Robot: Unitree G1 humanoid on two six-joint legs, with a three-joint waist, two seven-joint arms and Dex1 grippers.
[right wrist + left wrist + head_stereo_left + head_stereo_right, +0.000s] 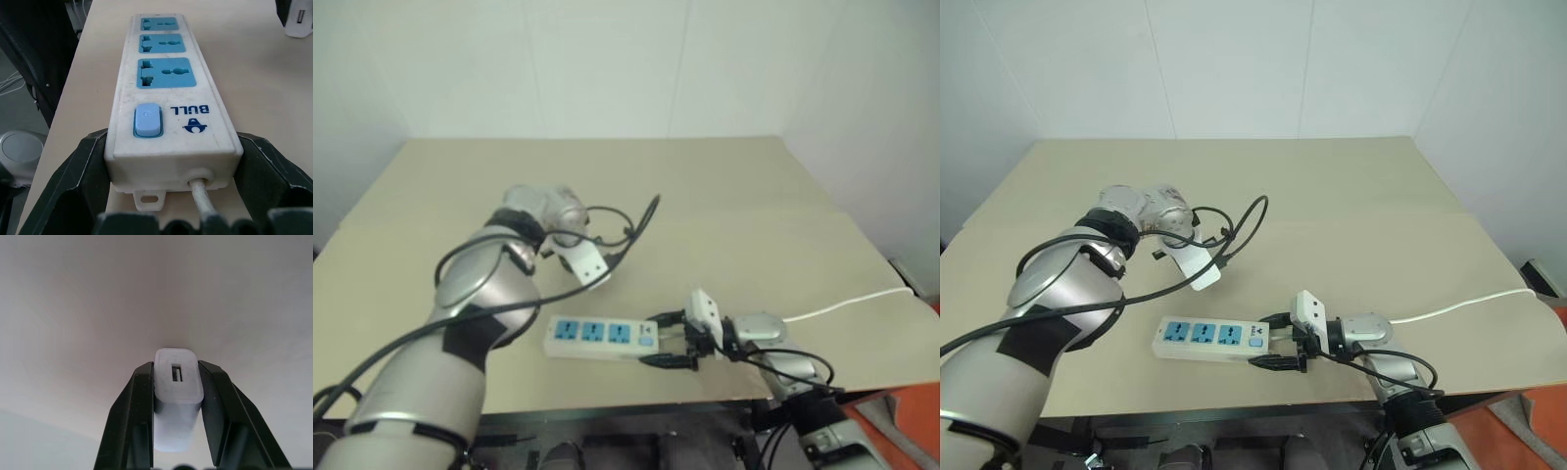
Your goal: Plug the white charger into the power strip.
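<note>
A: Nearest the head camera sits the right gripper [673, 338], at the table's front edge. What has it got?

B: The strip [602, 336]. The two black fingers stand one on each side of its cord end, pressed against the casing; in the right wrist view the fingers [80, 169] flank the end with the switch [147, 120]. So it is grasping the strip, which lies flat on the table [734, 196] near the front edge.

A: How many sockets does the strip have?

B: Three blue faces in a row, and one blue switch beside them at the cord end. One thin white cord [847, 302] runs off to the right across the table.

A: And the charger?

B: One charger [178, 391], a small white block, clamped between the two fingers of the left gripper [178, 396]. One slot shows on the face turned toward the wrist camera. The fingers [142, 411] are clenched on its two sides.

A: Where is that relative to the strip?

B: Behind it and apart from it, toward the strip's far end; the right wrist view catches the charger [298, 22] past the third socket. All three sockets stand open, nothing plugged in.
</note>
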